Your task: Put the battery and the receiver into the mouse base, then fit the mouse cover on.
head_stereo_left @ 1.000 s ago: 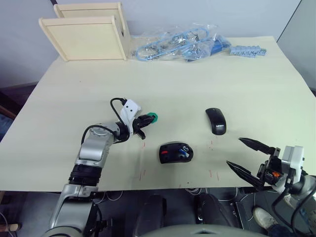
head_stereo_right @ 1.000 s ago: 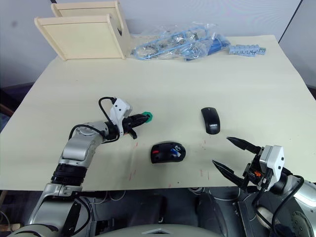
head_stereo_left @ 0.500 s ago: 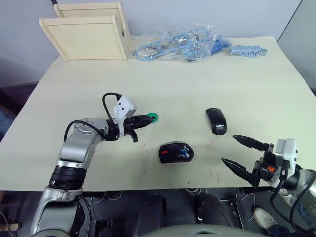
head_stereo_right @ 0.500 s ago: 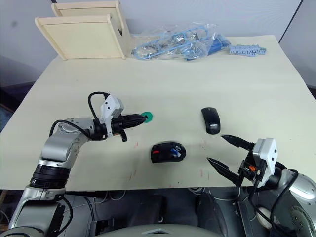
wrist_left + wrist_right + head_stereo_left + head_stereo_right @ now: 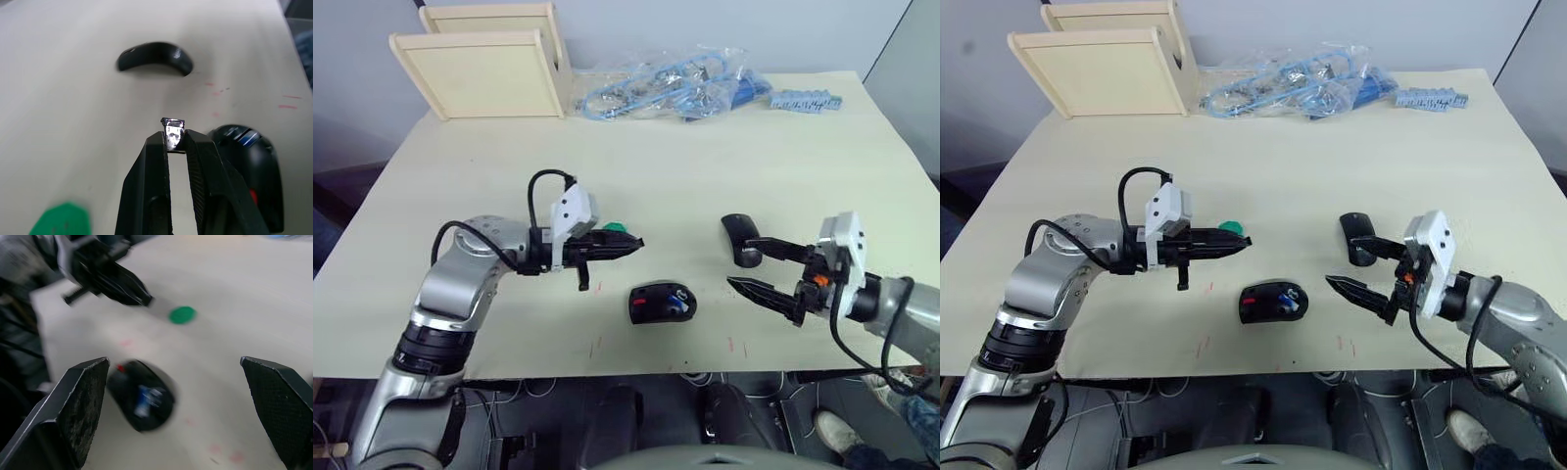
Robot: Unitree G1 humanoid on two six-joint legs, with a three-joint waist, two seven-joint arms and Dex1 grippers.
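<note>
Left gripper (image 5: 175, 138): is being held level above the table (image 5: 705, 166) on a bent arm, its fingers pressed onto a small metallic receiver (image 5: 174, 133) at the very tips.
Right gripper (image 5: 751, 262): is being held out low over the table, fingers spread wide apart with nothing between them.
Mouse base (image 5: 661, 302): is lying just below and ahead of the left fingertips, and off to the side of the right fingertips; red is showing in its compartment.
Battery (image 5: 679, 301): the white-and-blue stick is being seen inside the base compartment.
Mouse cover (image 5: 740, 236): is resting on the table close by the right gripper's upper finger; contact cannot be told.
Green disc (image 5: 616, 227): is lying on the table just beside the left fingers.
Wooden boxes (image 5: 484, 70): are standing far beyond the left gripper.
Plastic bags (image 5: 671, 86): blue parts are being held in them at the far edge.
</note>
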